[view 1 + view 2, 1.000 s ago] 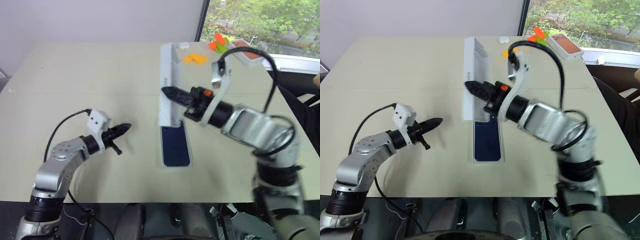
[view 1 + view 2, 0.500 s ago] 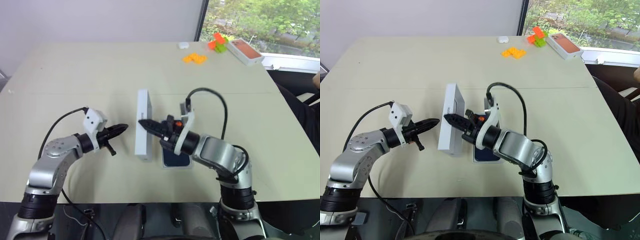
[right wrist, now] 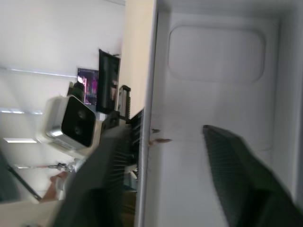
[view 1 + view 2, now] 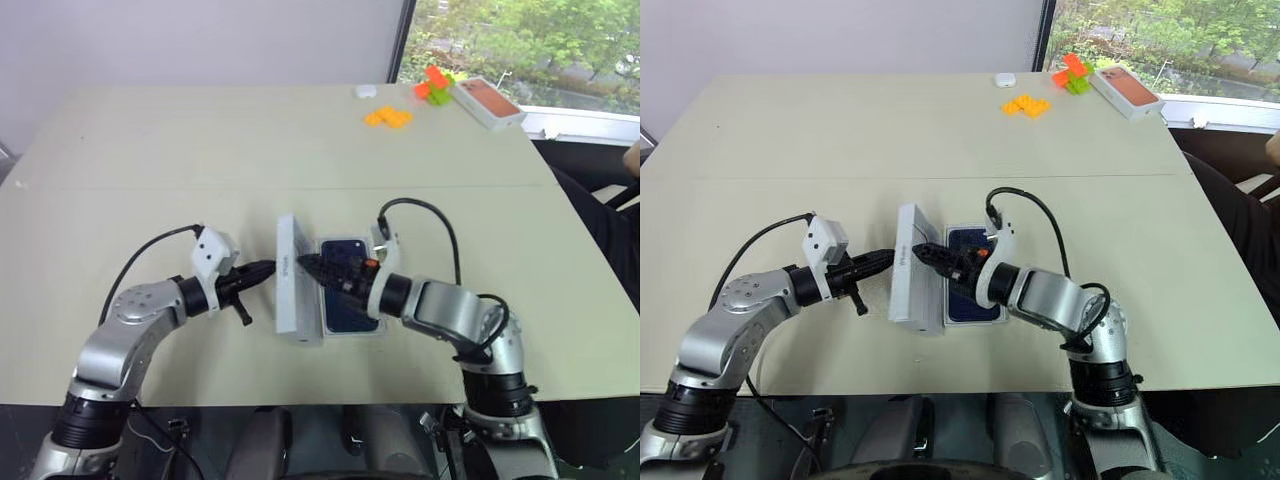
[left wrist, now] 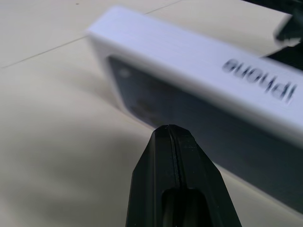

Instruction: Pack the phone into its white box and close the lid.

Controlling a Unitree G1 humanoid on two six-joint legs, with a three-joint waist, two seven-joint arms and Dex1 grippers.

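The dark blue phone (image 4: pixel 350 290) lies flat in the white box (image 4: pixel 354 335) near the table's front edge. The white lid (image 4: pixel 293 292) stands on its long edge just left of the box, its hollow side toward the phone. My right gripper (image 4: pixel 308 265) reaches over the phone to the lid's upper rim. In the right wrist view its fingers (image 3: pixel 232 165) stand apart on either side of the lid's wall (image 3: pixel 150 94), so it is open. My left gripper (image 4: pixel 268 268) is shut, its tip (image 5: pixel 170 130) close against the lid's outer face (image 5: pixel 189 61).
At the far right of the table lie a box with an orange-red top (image 4: pixel 490 102), orange and green blocks (image 4: pixel 435 85), flat orange pieces (image 4: pixel 390 117) and a small white thing (image 4: pixel 365 91). A person's hand (image 4: pixel 632 158) shows at the right edge.
My right gripper brought the lid down from high above the table to stand on edge beside the box, then spread its fingers. My left gripper moved right, up to the lid.
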